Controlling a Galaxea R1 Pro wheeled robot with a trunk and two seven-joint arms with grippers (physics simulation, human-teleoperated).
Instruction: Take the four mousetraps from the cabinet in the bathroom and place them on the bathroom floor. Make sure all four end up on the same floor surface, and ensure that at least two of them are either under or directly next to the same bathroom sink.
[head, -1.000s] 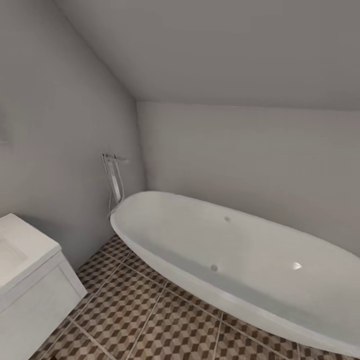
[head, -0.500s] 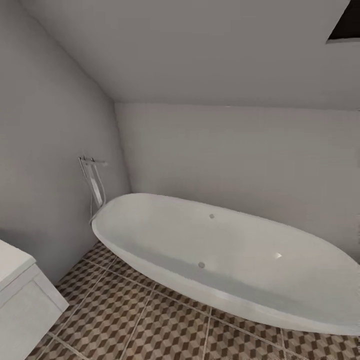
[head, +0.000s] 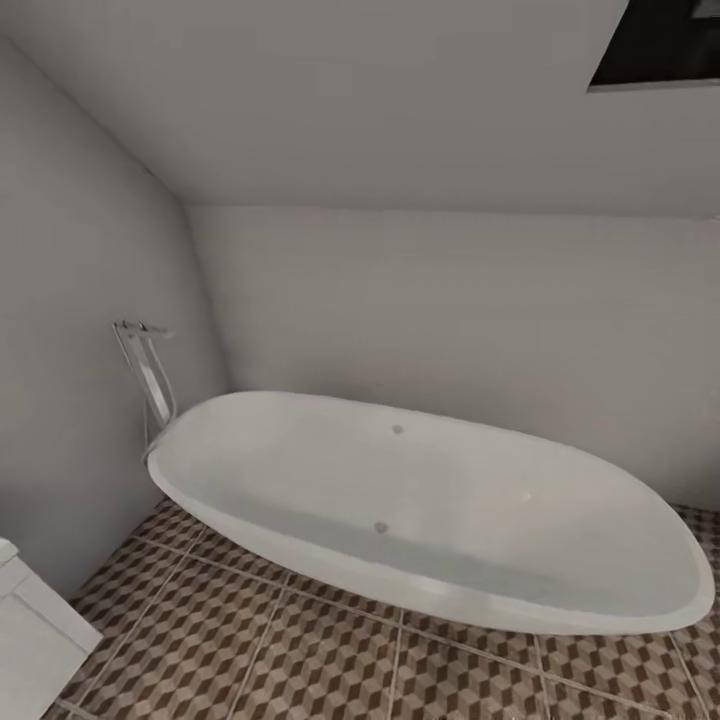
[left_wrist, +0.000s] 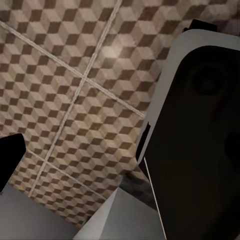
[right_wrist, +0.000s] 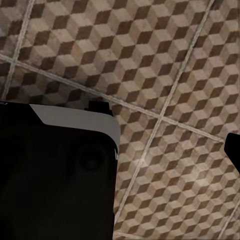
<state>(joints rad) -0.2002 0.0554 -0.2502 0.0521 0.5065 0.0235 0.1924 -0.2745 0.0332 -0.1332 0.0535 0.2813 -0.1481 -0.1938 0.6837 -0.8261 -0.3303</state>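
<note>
The mousetraps and the cabinet are out of view. The bathroom floor (head: 300, 650), with its brown and beige cube-pattern tiles, spreads in front of me and also lies under both wrist cameras (left_wrist: 75, 90) (right_wrist: 165, 65). One corner of the white vanity (head: 30, 630) that carries the sink shows at the lower left of the head view. One dark fingertip (left_wrist: 10, 160) of my left gripper shows at the picture's edge, with bare floor beside it. One dark fingertip (right_wrist: 234, 152) of my right gripper likewise stands at the edge, holding nothing.
A long white oval bathtub (head: 430, 500) stands along the far wall, with a chrome floor tap (head: 145, 370) at its left end. A dark opening (head: 660, 40) sits in the sloped ceiling at the top right. My own dark body (left_wrist: 200, 140) (right_wrist: 55, 175) looms in both wrist views.
The head view has swung to the right: the bathtub, tap and vanity have slid left in the picture, and the dark ceiling opening has come in at the top right.
</note>
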